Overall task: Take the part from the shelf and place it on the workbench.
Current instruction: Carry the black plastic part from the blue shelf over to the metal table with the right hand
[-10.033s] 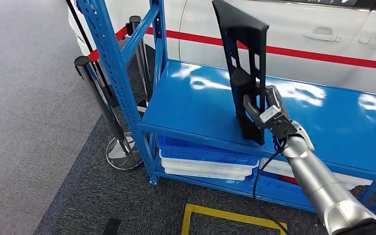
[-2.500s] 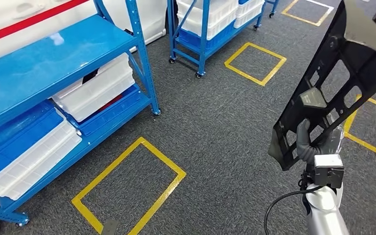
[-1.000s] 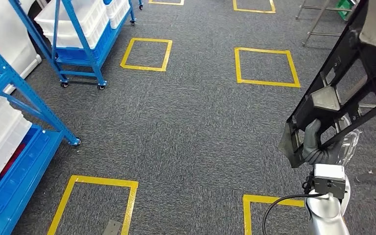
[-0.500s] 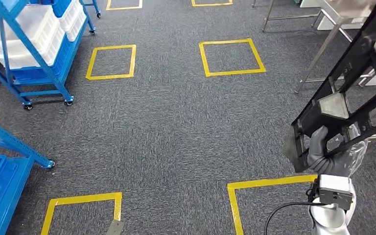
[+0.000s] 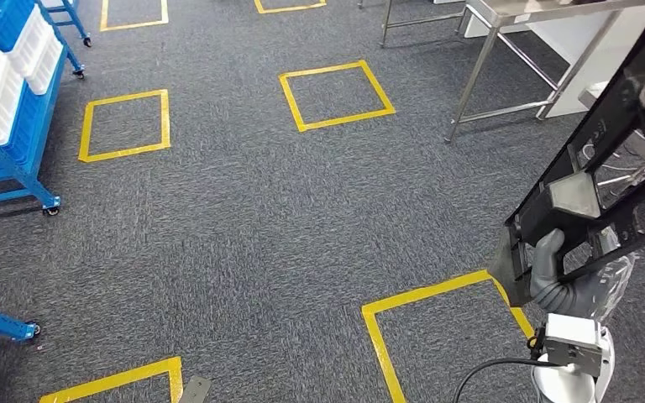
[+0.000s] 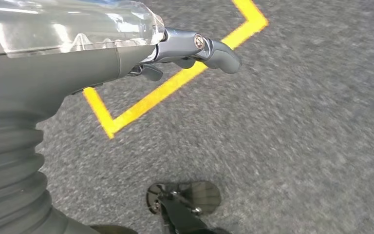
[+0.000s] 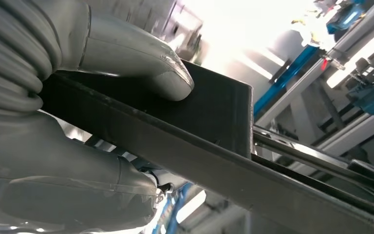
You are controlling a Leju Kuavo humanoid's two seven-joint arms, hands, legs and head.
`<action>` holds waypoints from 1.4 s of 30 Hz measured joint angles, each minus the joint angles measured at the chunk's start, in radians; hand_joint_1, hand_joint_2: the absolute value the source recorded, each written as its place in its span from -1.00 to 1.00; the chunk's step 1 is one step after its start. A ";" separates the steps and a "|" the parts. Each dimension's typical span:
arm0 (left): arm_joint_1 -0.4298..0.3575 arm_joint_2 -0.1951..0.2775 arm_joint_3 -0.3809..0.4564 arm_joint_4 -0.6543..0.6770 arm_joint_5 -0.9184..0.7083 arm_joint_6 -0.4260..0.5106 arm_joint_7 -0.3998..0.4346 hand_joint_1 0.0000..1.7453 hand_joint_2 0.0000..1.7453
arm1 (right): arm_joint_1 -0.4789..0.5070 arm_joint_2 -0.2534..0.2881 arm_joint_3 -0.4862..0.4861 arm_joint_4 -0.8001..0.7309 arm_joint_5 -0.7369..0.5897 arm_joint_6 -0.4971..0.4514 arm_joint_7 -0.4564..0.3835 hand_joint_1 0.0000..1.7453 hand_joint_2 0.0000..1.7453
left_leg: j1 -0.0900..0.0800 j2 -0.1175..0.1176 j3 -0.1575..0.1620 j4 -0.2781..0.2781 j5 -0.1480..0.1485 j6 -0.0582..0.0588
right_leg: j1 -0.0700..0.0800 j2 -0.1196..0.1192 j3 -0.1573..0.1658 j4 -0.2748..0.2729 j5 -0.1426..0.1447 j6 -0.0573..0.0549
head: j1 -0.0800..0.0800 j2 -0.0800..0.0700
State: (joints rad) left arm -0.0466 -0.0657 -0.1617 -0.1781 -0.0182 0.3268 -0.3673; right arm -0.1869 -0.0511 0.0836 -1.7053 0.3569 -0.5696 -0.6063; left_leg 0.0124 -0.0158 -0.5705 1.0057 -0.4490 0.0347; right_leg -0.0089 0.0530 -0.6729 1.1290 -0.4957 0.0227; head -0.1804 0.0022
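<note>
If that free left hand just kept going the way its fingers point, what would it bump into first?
Probably only the grey carpet. The left hand holds nothing and points out over the floor near a yellow tape line; nothing else shows ahead, though depth is hard to judge.

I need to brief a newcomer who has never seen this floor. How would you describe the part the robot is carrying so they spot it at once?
Start at the grey carpet marked with yellow tape squares, then follow the silver arm rising from the lower right. Its right hand grips the lower end of a long black plastic frame part, tilted upward. Nothing else is black and riddled with open cut-outs.
</note>
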 joint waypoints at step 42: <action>0.002 -0.006 0.002 0.000 0.001 -0.012 -0.001 -1.00 1.00 | -0.719 -0.206 0.407 0.886 1.024 0.036 0.433 1.00 1.00 | -0.012 0.137 0.004 0.014 -0.028 -0.036 | 0.003 -0.102 0.016 -0.102 0.088 -0.009 | -0.001 0.000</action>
State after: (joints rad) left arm -0.0444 -0.0718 -0.1597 -0.1781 -0.0176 0.3144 -0.3682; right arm -0.9060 -0.2566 0.4909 -0.8191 1.3814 -0.5339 -0.1736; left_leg 0.0001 0.1216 -0.5662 1.0196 -0.4774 -0.0013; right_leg -0.0056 -0.0487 -0.6572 1.0269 -0.4076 0.0141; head -0.1817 0.0022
